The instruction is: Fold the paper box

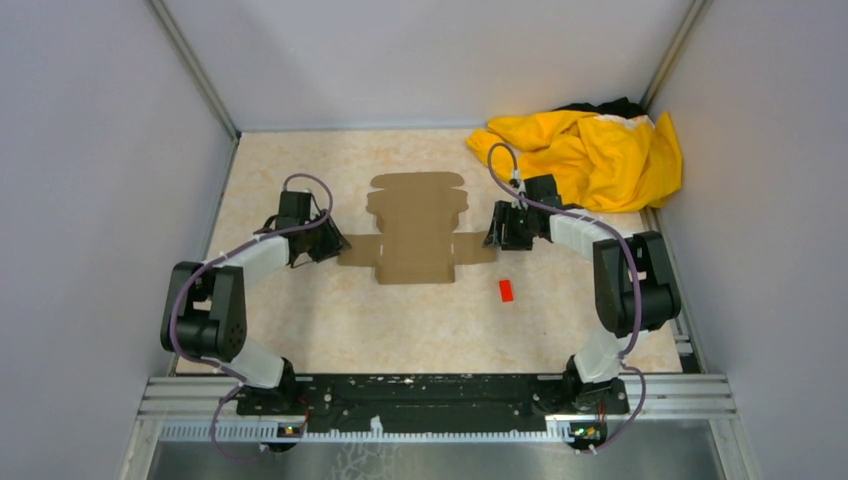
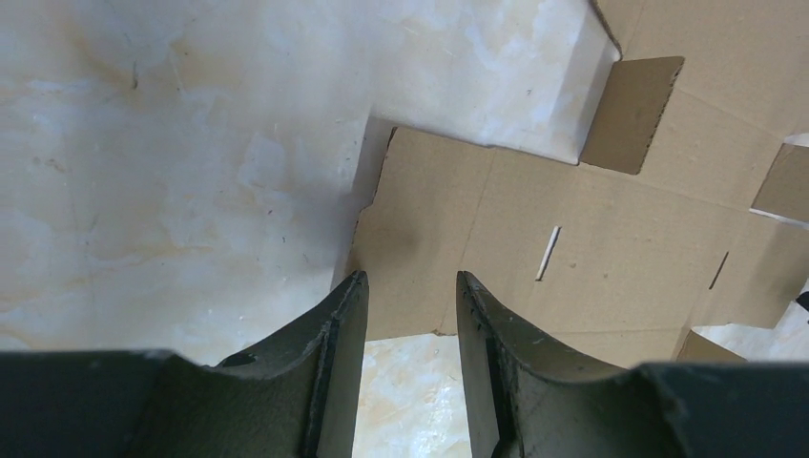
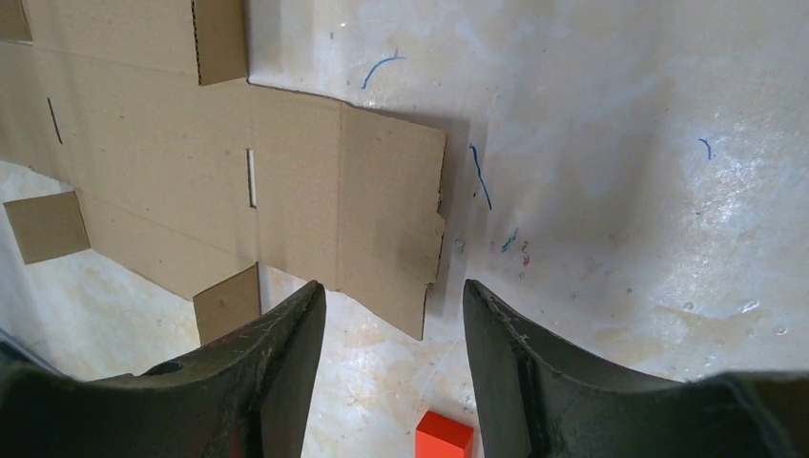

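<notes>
Pale marbled tabletop [image 1: 300, 330] fills the floor of a grey-walled booth, and we find the paper box [image 1: 415, 235] lying on it as a flat die-cut sheet, near the middle, squarely between our two arms. Its side flaps stretch left and right, one toward each wrist, so the axis that matters runs from gripper to gripper. A yellow cloth [image 1: 590, 155] is heaped in the far right corner, well apart from the sheet.

Our left gripper [image 1: 338, 243] sits at the left flap's outer end and our right gripper [image 1: 495, 232] at the right flap's end; neither arm is clearly nearer. Both have their jaws spread, with nothing pinched. Each wrist view shows the flap edge in the gap ahead of the fingers. We cannot tell whether the fingertips touch the cardboard, and each wrist view crops most of the sheet (the far tabs especially). A tiny red block [image 1: 505, 290] lies just beside the right flap, on its near side.
</notes>
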You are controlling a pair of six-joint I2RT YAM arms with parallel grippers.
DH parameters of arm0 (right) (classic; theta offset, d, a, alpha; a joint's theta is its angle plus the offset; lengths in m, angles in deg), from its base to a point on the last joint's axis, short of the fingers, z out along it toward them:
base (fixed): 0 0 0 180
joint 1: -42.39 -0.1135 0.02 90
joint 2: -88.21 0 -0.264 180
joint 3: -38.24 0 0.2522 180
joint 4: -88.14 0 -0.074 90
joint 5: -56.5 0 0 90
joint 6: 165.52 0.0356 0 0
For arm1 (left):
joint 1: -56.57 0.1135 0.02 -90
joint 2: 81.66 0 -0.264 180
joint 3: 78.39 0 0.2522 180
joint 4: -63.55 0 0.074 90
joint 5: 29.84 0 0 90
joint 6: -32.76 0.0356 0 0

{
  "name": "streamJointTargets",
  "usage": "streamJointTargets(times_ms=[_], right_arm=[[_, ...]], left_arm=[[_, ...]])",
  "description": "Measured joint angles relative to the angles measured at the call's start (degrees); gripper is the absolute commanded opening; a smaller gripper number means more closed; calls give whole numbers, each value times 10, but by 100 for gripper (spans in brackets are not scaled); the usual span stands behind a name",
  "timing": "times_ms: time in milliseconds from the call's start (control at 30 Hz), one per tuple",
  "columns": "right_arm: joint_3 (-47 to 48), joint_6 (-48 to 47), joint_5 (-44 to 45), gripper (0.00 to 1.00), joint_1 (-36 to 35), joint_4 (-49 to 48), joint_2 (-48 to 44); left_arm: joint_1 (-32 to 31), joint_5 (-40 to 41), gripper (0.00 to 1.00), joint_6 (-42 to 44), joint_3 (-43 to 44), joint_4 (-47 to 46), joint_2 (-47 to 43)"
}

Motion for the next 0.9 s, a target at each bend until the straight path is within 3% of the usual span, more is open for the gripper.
streamJointTargets(times_ms=[367, 900], right_arm=[[0, 1, 4, 55, 0, -4, 8], [2, 13, -14, 55, 5, -39, 36]], left_arm=[[0, 30, 48, -2, -1, 10, -69], [0, 63, 49, -6, -45, 8, -50]])
